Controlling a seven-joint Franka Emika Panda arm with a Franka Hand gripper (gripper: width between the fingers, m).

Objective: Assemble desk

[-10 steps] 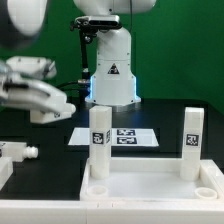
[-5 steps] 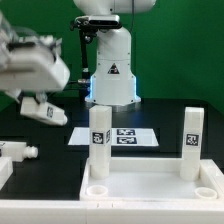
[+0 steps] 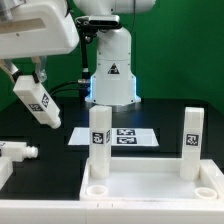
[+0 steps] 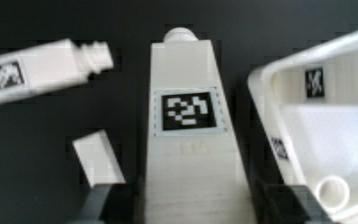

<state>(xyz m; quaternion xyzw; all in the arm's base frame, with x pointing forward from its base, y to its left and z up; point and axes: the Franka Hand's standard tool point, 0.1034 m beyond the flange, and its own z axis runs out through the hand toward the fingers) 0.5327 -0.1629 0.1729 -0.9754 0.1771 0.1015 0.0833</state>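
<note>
You see end effector [image 3: 28,80] partway closed, gripping held leg [image 3: 36,103] tilted midair at exterior view's left, desk panel [image 3: 150,185] on black tabletop [image 3: 60,125], two standing legs [image 3: 99,140] in its corners

place: robotics lab bench | evidence: large white robot arm base [image 3: 112,72] with a warning-triangle label is mounted on a matte black table [image 3: 165,115] | plain green backdrop [image 3: 175,50] is set behind | thin flat white marker board [image 3: 130,138] is laid on the table | white square-section plastic legs [image 3: 191,135] are marked with black-and-white square tags
</note>
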